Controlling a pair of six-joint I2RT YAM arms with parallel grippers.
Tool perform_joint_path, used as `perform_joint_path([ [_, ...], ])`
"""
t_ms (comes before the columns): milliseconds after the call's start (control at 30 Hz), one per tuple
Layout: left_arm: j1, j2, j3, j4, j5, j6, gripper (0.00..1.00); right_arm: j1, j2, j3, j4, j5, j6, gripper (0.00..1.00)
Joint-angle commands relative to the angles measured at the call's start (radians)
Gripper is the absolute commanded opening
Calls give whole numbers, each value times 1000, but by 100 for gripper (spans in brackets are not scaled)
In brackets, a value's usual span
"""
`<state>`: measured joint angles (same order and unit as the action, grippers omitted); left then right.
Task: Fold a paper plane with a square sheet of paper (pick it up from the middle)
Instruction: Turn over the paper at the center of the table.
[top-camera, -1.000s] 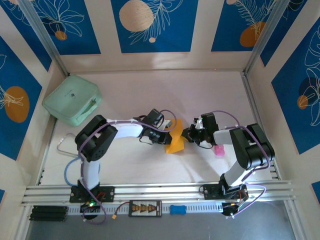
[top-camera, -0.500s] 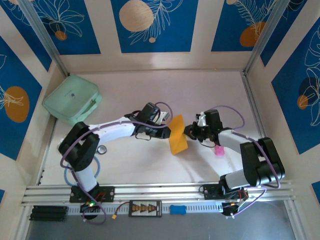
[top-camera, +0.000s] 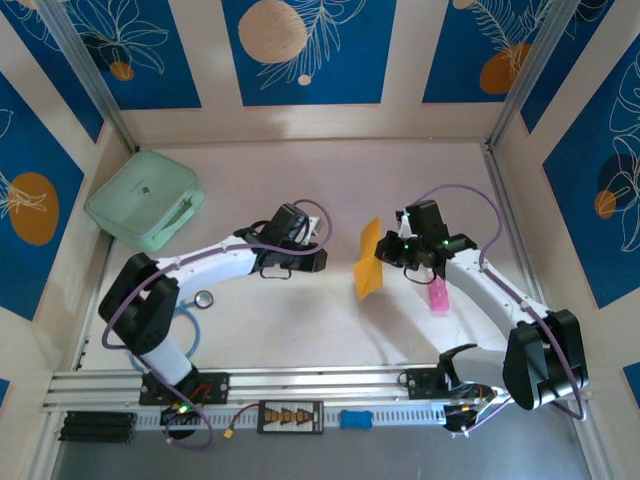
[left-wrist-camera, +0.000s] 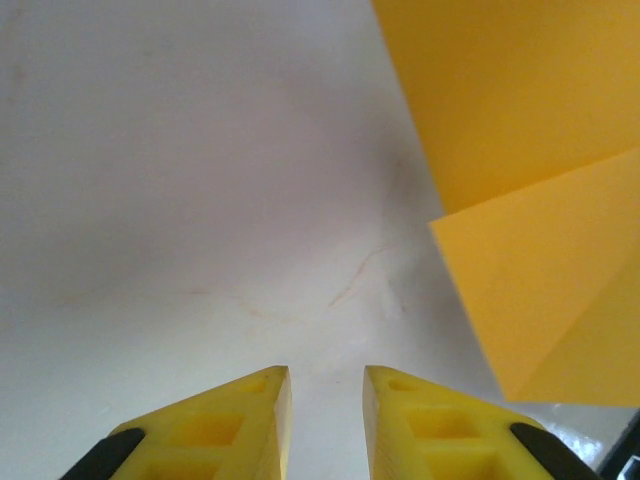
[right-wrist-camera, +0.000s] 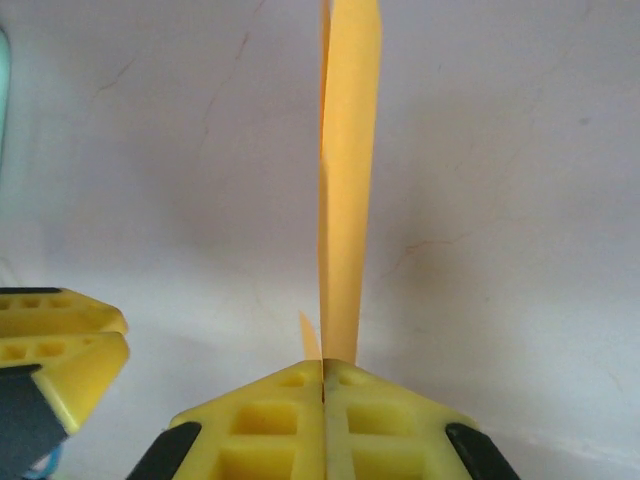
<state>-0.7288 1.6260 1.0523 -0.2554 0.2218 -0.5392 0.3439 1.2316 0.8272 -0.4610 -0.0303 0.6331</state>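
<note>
- Top external view: the right gripper (top-camera: 392, 252) holds the square sheet of paper (top-camera: 367, 262), already partly folded, on edge just right of the frame's centre.
- Right wrist view: its jaws are pressed together on the sheet's near edge. The paper rises as a thin orange strip up the middle of the frame.
- Left wrist view: the left gripper (left-wrist-camera: 327, 385) has its jaws slightly apart with nothing between them. The paper fills the upper right, showing a diagonal fold.
- The left arm stretches from lower left toward centre, its gripper just left of the paper and apart from it. The right arm rises from lower right and bends leftward.
- This looks like a mid-fold handover. The next move probably calls for the right gripper to lower the sheet to the table and let go while the left backs away.
</note>
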Motion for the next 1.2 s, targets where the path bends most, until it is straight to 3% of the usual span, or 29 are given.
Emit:
perform_joint_path([
  [0, 23, -66, -30, -24, -80, -15, 26, 64, 26, 87, -189, 187, -75, 7],
  [200, 67, -125, -77, -30, -125, -36, 27, 184, 140, 225, -347, 491, -93, 0],
  [567, 165, -223, -147, -80, -225, -111, 27, 377, 365, 428, -526, 876, -71, 0],
  [733, 236, -255, -165, -141, -261, -158, 27, 450, 502, 487, -539, 877, -31, 0],
  [967, 313, -290, -193, -166, -233, -165, 28, 547, 668, 616, -503, 746, -30, 3],
  [1167, 324, -291, -194, -166, -212, -159, 29, 554, 716, 668, -418, 563, -24, 9],
])
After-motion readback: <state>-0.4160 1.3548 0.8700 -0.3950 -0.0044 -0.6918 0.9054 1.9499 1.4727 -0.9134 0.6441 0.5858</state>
